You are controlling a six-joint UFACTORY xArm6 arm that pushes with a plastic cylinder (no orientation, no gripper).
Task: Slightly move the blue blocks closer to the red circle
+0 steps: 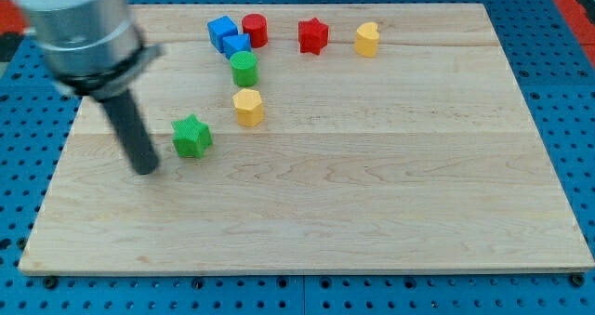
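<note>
Two blue blocks sit near the view's top: a blue cube [221, 30] and a smaller blue block [236, 45] just below and right of it. The red circle [255, 30] stands right beside them, touching or nearly touching both. My tip [146, 169] rests on the board at the view's left, well below and left of the blue blocks, just left of the green star [191, 136].
A green cylinder [244, 69] stands right below the smaller blue block. A yellow hexagon-like block [247, 107] lies below that. A red star [313, 35] and a yellow heart-like block [367, 39] sit at the view's top right. The wooden board [372, 185] lies on a blue surface.
</note>
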